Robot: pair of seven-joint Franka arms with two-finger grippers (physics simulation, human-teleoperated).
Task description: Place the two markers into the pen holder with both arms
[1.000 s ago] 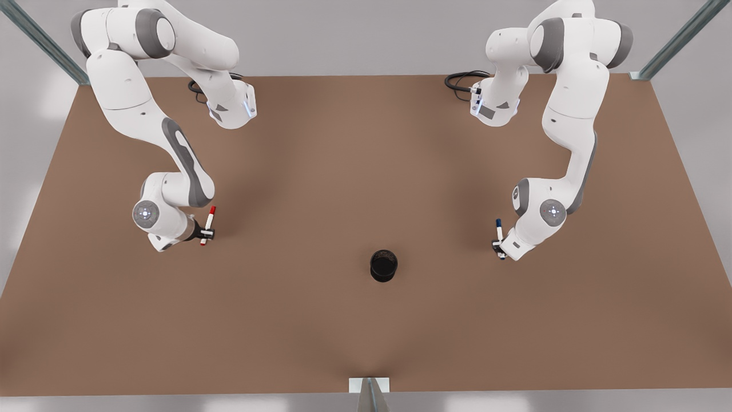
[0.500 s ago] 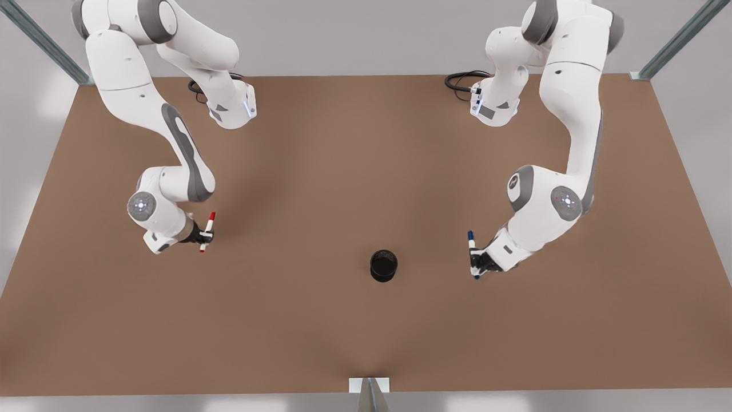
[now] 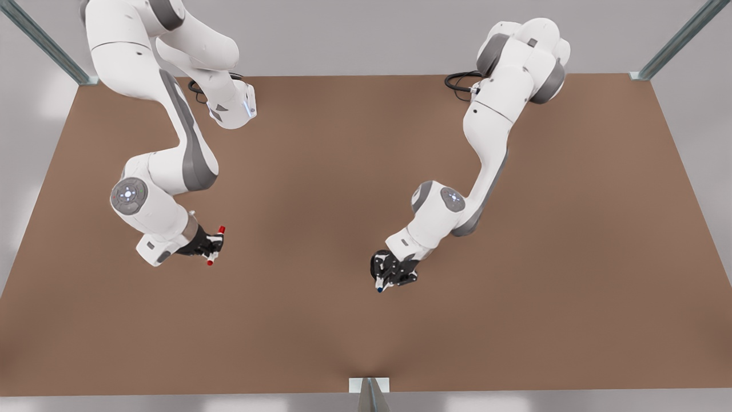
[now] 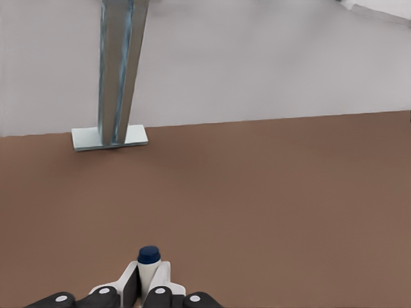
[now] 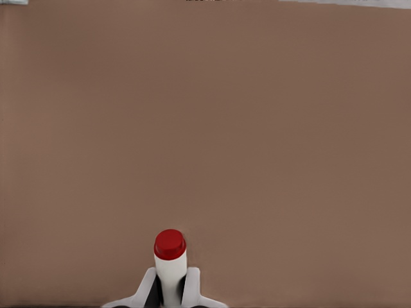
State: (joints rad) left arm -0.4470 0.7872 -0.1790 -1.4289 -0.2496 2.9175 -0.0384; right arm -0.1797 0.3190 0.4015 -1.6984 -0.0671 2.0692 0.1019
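1. The blue-capped marker [image 3: 379,284] is clamped between the fingers of the left gripper [image 3: 389,273], directly above the pen holder [image 3: 376,263], which sits on the brown table [image 3: 343,171] a little toward its near edge and close to the middle of its width.
2. Just a sliver of the pen holder's black rim peeks out beside that gripper.
3. In the left wrist view the same marker [image 4: 149,264] points its blue end toward the near edge of the table, where a metal post [image 4: 119,70] stands on a small foot.
4. The red-capped marker [image 3: 215,246] is pinched in the right gripper [image 3: 210,245], held above the table toward the front view's left edge, well apart from the pen holder.
5. In the right wrist view its red end [image 5: 170,244] sticks out past the closed fingers [image 5: 144,290] over bare tabletop.
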